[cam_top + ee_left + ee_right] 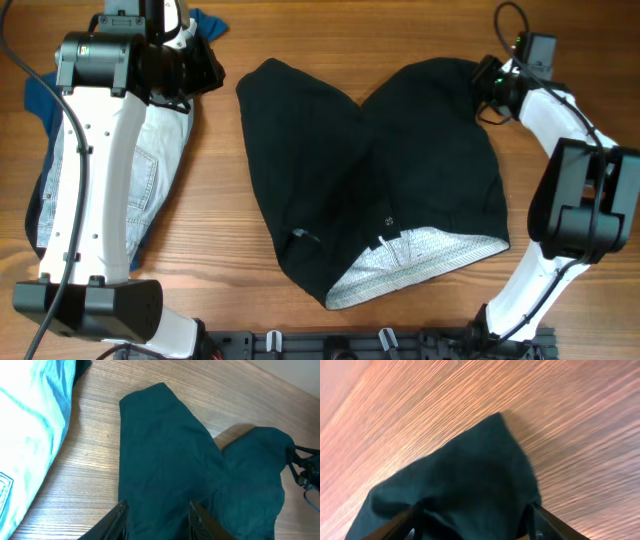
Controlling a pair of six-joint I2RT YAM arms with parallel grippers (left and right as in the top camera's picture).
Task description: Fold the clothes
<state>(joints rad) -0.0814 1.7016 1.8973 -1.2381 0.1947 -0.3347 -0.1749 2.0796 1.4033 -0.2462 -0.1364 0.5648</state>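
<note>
While my right gripper hangs low over the far hem of the black shorts (370, 180), I judge the spreading-out nearly done and the first fold not yet begun. The shorts lie flat mid-table (300, 30), legs splayed far, the pale waistband lining (420, 255) turned up at the near edge. My left gripper (157, 506) is parted high up beside the left leg, and my right gripper (472, 510) stands wide over the right leg's corner; neither pinches cloth. Next, I think, I must pinch the right leg's hem and pull it outward. My left arm covers much of the denim shorts (160, 170) and the blue top (40, 100) on the left. Any button is too small to make out, and both wrist views cut off the waistband.
</note>
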